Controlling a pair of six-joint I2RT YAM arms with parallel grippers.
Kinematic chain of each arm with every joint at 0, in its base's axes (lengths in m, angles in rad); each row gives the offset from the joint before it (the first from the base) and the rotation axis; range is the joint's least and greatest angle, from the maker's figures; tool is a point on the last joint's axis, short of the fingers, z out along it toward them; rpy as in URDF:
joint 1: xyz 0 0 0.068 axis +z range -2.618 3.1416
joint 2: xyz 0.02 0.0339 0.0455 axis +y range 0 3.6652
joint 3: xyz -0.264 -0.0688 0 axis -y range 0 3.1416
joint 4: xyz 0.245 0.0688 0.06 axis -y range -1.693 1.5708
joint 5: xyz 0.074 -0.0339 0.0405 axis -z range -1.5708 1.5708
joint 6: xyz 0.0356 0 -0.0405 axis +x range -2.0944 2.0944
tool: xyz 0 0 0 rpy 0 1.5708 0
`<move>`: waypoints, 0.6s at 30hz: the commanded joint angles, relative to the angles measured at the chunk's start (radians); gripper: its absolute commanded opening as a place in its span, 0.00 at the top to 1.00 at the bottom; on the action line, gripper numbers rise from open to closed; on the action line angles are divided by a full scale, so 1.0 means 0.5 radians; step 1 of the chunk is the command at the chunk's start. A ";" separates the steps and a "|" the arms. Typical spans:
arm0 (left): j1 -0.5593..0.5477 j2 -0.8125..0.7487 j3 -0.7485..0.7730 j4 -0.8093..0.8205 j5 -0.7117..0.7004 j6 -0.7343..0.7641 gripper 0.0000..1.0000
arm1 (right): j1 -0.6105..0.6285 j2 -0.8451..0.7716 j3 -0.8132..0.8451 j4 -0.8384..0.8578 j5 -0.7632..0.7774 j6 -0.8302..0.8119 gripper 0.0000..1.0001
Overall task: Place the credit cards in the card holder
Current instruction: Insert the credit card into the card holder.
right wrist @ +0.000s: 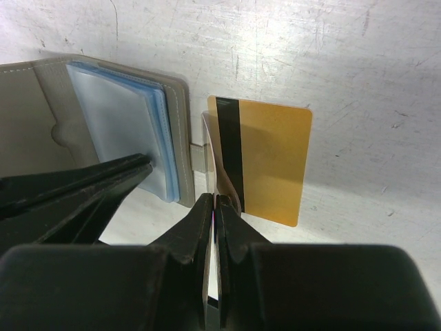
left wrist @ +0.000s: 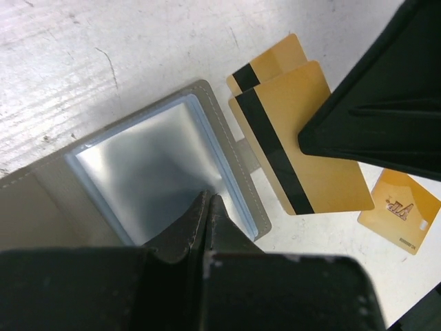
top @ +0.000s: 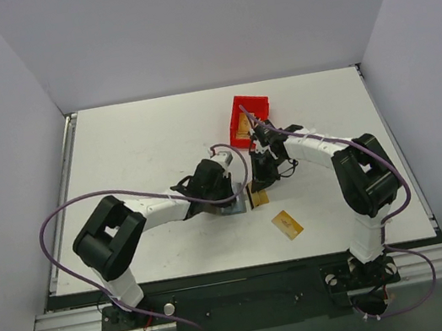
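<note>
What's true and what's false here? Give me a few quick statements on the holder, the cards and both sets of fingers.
1. The card holder lies open, its clear sleeves showing. True.
2. The left fingers are spread wide. False: they are shut, tips at the sleeves.
3. The right fingers are shut on a striped card. True.
4. Both striped cards are tucked in sleeves. False: the other striped card lies on the table beside the holder.
5. The VIP card lies on the table, apart from the holder. True.
</note>
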 commanded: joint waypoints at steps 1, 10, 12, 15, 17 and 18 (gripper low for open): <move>0.048 0.073 0.046 -0.121 -0.078 0.034 1.00 | 0.007 0.061 0.020 -0.092 0.118 -0.030 1.00; 0.057 0.009 0.034 -0.425 -0.315 0.084 1.00 | 0.004 0.082 0.014 -0.092 0.130 -0.033 1.00; 0.057 -0.003 0.018 -0.462 -0.330 0.081 1.00 | 0.004 0.085 0.014 -0.095 0.133 -0.036 1.00; 0.060 -0.019 0.000 -0.505 -0.364 0.077 1.00 | 0.001 0.088 0.014 -0.089 0.136 -0.036 1.00; 0.063 -0.034 -0.009 -0.539 -0.391 0.081 1.00 | 0.004 0.088 0.017 -0.095 0.139 -0.039 1.00; 0.063 -0.034 -0.012 -0.557 -0.401 0.084 1.00 | 0.001 0.091 0.017 -0.092 0.142 -0.039 1.00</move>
